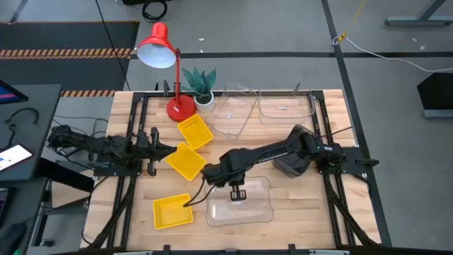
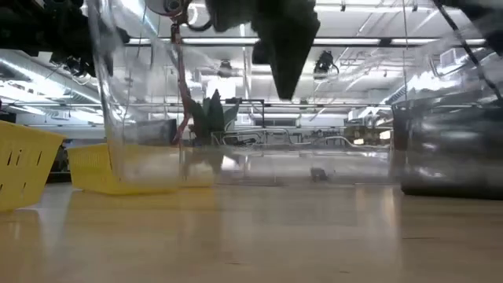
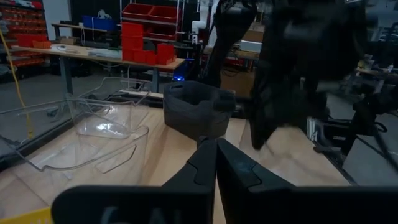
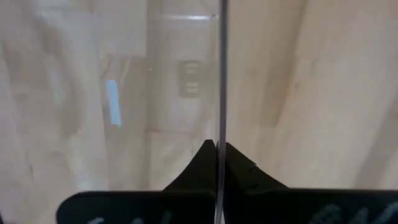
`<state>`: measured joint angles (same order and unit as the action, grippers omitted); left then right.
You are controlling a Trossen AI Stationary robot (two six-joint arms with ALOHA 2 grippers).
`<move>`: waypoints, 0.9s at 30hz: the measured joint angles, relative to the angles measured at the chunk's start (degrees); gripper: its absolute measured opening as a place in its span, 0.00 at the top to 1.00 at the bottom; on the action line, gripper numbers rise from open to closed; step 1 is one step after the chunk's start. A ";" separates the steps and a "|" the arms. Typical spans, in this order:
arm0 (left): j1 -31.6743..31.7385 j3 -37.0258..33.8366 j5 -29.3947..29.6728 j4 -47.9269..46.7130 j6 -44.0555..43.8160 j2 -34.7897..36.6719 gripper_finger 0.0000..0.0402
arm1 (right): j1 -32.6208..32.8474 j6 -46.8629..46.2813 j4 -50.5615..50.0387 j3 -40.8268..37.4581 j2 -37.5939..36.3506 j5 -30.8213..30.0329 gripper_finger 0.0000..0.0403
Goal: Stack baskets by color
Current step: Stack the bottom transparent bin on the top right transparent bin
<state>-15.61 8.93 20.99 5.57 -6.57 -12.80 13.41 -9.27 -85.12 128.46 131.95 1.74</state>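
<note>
Baskets lie spread over the wooden surface (image 1: 283, 212). Three yellow ones sit on the left half: one near the front edge (image 1: 172, 211), one toward the middle (image 1: 186, 161), and one (image 1: 195, 132) just in front of the red lamp (image 1: 161, 49) and the potted plant (image 1: 200, 82). Two clear baskets (image 1: 233, 110) and (image 1: 285, 106) rest along the far edge, side by side. A stack of dark grey baskets (image 1: 291, 164) stands on the right half, partly under the right arm.

A third clear basket (image 1: 241, 202) is held up off the surface near the front edge, in the middle. The right pincer (image 1: 238, 193) reaches across from the right and points down over it; the right wrist view shows its two dark fingers (image 4: 205, 163) pressed together on the thin see-through wall of this basket, so it has hold of the rim. In the low view the clear wall stands close before the camera, with the dark pincer above it.

The left pincer (image 1: 173, 147) waits at the left side of the surface, just beside the middle yellow basket; its fingers (image 3: 202, 165) are pressed together with nothing between them. Past them the left wrist view shows the grey stack and the far clear baskets.
</note>
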 joint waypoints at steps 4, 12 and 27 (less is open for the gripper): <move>0.00 0.00 -0.02 -0.18 0.16 0.00 0.95 | -1.34 1.59 -2.07 0.02 -3.71 -2.00 0.99; 0.00 0.00 0.00 -0.36 0.24 0.01 0.94 | -6.23 8.59 -4.82 0.02 -12.23 -5.33 0.99; 0.00 0.00 0.00 0.15 9.17 0.02 0.93 | -23.73 25.78 -4.94 0.02 -22.75 -6.61 0.99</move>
<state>-15.62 8.93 20.99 5.72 2.60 -12.78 -10.32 16.51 -90.06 128.49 109.20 -4.86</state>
